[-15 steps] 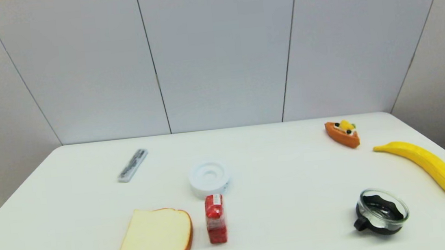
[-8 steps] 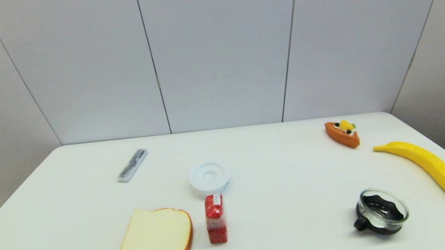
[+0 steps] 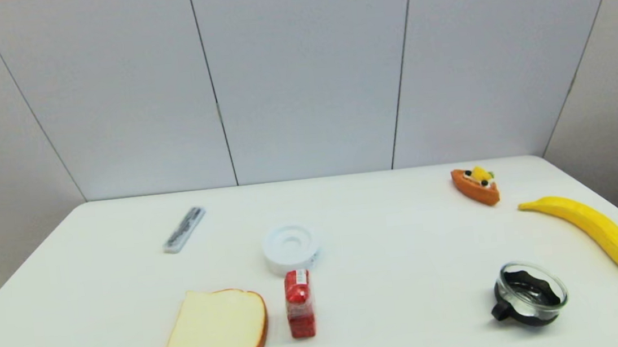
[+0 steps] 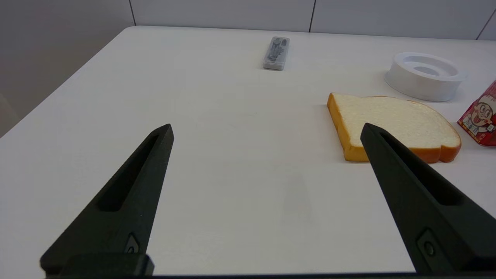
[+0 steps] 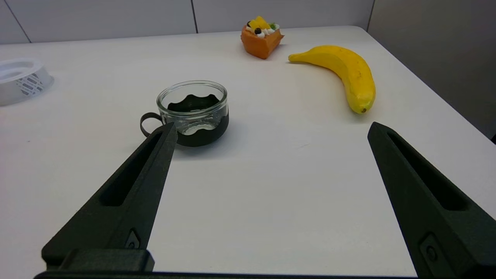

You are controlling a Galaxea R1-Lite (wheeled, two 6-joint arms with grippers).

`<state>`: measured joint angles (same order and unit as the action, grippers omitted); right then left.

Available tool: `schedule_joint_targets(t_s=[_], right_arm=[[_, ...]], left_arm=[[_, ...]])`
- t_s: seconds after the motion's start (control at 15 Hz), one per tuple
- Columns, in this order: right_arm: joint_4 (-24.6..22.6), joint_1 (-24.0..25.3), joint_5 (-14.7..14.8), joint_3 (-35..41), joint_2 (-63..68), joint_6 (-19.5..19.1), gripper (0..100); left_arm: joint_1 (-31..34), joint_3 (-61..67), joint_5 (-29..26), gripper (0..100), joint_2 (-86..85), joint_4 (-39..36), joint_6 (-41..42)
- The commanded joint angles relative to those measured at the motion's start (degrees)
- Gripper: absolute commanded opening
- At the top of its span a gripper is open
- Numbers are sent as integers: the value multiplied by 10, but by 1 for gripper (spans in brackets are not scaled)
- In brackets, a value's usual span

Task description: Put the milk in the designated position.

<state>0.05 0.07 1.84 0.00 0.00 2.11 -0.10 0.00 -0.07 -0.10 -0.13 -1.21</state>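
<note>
Now, at this moment:
Milk [image 3: 299, 303]: it lay on the table [image 3: 396, 256] near the front, a little left of the middle, with nothing holding it. The red carton pointed with its gabled end toward the far side.
Bread [image 3: 215, 330]: it lay flat just beside the milk, on its left, with a narrow gap between them.
White ring [image 3: 290, 248]: it sat just behind the milk, on the far side, close to it but apart.
Grey case [image 3: 184, 229]: it lay far on the left, well apart from the bread.
Glass cup [image 3: 529, 293]: it stood near the front on the right, with a dark wavy sleeve and a black handle turned to the left.
Banana [image 3: 592, 228]: it lay at the right edge, behind the cup.
Tart [image 3: 475, 185]: it sat at the far right, beside the stalk end of the banana.
Left gripper [image 4: 266, 131]: it stayed out of the head view, low over the near left part of the table. Its fingers [image 4: 128, 197] were spread wide and held nothing. The bread and a corner of the milk showed beyond its right finger.
Right gripper [image 5: 271, 128]: it was also out of the head view, low over the near right part. Its fingers [image 5: 422, 205] were spread wide and empty, and the cup stood beyond its left finger.
</note>
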Motion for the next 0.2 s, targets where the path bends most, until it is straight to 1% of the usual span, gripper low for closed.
schedule_joint_targets(t_s=[0.07,0.2], right_arm=[[0,0,0,0,0,0,100],[0,0,-1,0,0,0,100]], left_arm=[[0,1,0,100,1,0,0],[0,1,0,100,1,0,0]])
